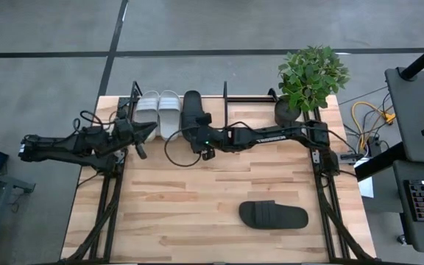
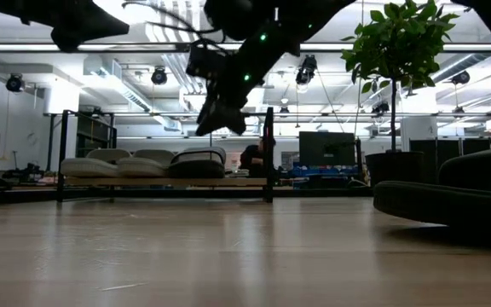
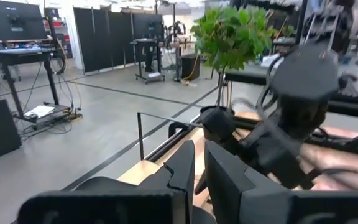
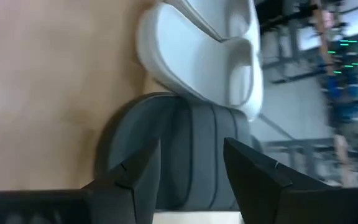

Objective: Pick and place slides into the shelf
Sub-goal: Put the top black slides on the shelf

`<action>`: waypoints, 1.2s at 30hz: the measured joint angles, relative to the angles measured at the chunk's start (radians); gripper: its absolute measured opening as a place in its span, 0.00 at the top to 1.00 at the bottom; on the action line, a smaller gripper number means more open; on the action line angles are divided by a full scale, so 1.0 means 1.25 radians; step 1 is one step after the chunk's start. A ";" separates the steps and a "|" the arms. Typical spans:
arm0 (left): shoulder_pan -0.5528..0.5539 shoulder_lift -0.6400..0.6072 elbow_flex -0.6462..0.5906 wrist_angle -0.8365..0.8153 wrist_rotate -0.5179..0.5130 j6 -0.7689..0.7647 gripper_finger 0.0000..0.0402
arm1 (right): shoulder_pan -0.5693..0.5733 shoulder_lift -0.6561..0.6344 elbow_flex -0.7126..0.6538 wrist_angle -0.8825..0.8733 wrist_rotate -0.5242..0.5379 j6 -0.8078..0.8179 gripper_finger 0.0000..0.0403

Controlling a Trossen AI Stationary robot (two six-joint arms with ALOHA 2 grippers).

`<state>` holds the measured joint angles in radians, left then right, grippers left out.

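So the right gripper [image 1: 197, 141] is hanging just over the near end of the black slide [image 1: 192, 110] that's sitting on the shelf [image 1: 225, 97], and in the right wrist view its fingers are spread apart with nothing between them, the slide's strap [image 4: 185, 155] showing right through the gap. My read is it's lining up to grasp this one, so the thing to do well is come in straight and clear before closing, since a dragged fingertip could nudge the slide out of line or bump the white slide [image 4: 204, 56] touching it. What's in the rack: two white slides [image 1: 158, 112] side by side at the left end, then the black one snug against them, and the rest of the board out toward the right end frame looks free for one more. The last black slide [image 1: 273, 215] is lying out on the table [image 1: 175, 221], well apart from the shelf, near the front right. The left gripper [image 1: 139, 148] is parked by the shelf's left end, jaws nearly closed and holding nothing. There's also a potted plant [image 1: 311, 73] on the back right corner, so I'd keep that elbow tidy when reaching for the next one.
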<state>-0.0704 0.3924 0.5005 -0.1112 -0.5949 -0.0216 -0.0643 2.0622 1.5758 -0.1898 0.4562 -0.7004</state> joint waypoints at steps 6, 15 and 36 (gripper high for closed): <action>0.001 -0.047 -0.025 0.005 0.000 0.001 0.94 | -0.001 0.031 0.005 0.065 0.054 -0.061 0.61; 0.000 -0.104 -0.036 0.023 0.017 0.001 0.94 | -0.021 0.045 0.006 0.083 0.029 -0.074 0.63; 0.000 -0.133 -0.057 0.041 0.032 0.007 0.94 | -0.069 0.082 0.005 0.126 0.027 -0.089 0.68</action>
<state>-0.0700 0.2265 0.4294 -0.0605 -0.5553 -0.0134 -0.1511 2.1646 1.5818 -0.0322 0.4904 -0.8122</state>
